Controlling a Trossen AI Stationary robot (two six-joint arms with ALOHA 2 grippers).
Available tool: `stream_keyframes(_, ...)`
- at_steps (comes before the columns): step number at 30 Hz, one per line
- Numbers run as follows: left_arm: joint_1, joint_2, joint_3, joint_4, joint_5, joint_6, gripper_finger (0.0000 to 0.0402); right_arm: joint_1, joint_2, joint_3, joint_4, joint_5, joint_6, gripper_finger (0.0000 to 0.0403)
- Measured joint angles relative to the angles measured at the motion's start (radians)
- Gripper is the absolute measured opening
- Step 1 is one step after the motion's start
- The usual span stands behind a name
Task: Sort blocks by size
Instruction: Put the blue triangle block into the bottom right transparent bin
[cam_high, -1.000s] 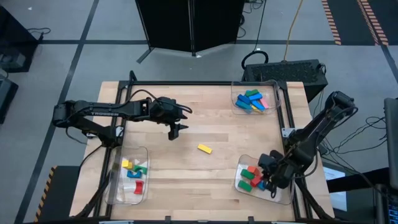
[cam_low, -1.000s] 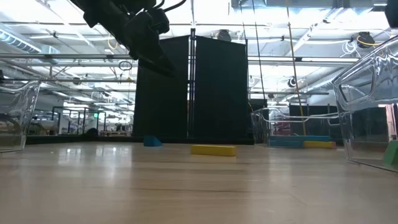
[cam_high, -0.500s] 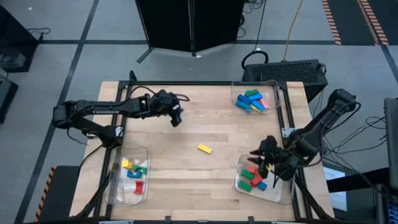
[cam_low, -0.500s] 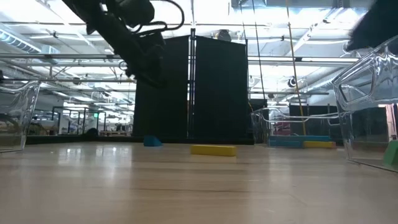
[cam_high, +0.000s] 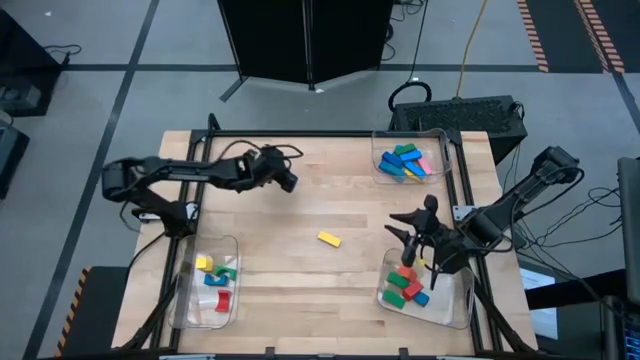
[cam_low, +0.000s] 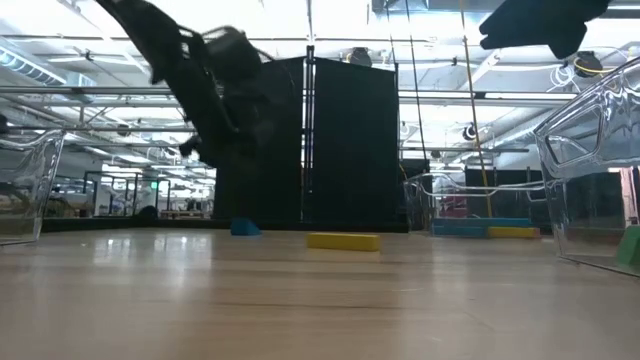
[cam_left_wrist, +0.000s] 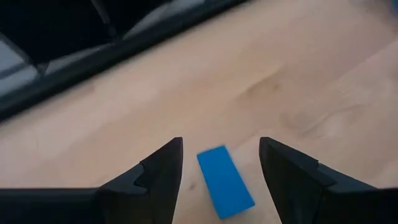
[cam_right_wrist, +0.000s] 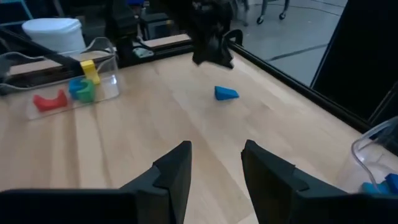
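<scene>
The left hand (cam_high: 289, 181) has swung toward the worktop's far edge over the last second and now hangs over a lone blue block (cam_left_wrist: 225, 181) lying flat on the wood, its fingers (cam_left_wrist: 158, 171) wide apart on either side of the block and not touching it. We read this as lining up a pick. The right hand (cam_high: 412, 232) has lifted out of the tray at the near right corner (cam_high: 455, 310) and now sits above that tray's inner rim, fingers part open with nothing between them (we take it a block was just dropped there, though we cannot confirm which). A yellow block (cam_high: 329, 238) waits alone mid-worktop. The rest lie in trays: at the far right corner (cam_high: 445, 150), the near left corner (cam_high: 190, 300), and the near right one. So two loose blocks remain to sort
</scene>
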Motion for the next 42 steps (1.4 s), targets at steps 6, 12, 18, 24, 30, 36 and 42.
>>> stream_keyframes(6,0.002,0.106,0.0,-0.02,0.002,-0.101,0.0212,-0.01,0.0,0.0,-0.035,-0.007,-0.001,0.0135)
stream_keyframes(12,-0.008,0.111,0.0,-0.068,0.001,-0.186,0.0212,-0.01,0.0,0.0,-0.071,-0.008,0.016,0.0135)
stream_keyframes(18,-0.03,0.111,0.0,-0.072,0.025,-0.183,0.024,-0.01,0.0,0.0,-0.071,-0.007,0.019,0.0135)
stream_keyframes(24,-0.042,0.111,0.0,-0.081,0.029,-0.211,0.031,-0.01,0.0,0.0,-0.07,-0.007,0.032,0.0135)
stream_keyframes(30,-0.044,0.123,0.001,-0.069,0.029,-0.239,0.0343,-0.01,0.0,0.0,-0.07,-0.007,0.032,0.0135)
stream_keyframes(36,-0.044,0.199,0.001,-0.038,0.065,-0.24,0.0344,-0.01,0.0,0.0,-0.07,-0.007,0.032,0.0135)
stream_keyframes(42,-0.043,0.258,0.001,0.01,0.066,-0.239,0.0343,-0.01,0.001,0.0,-0.07,-0.007,0.032,0.0135)
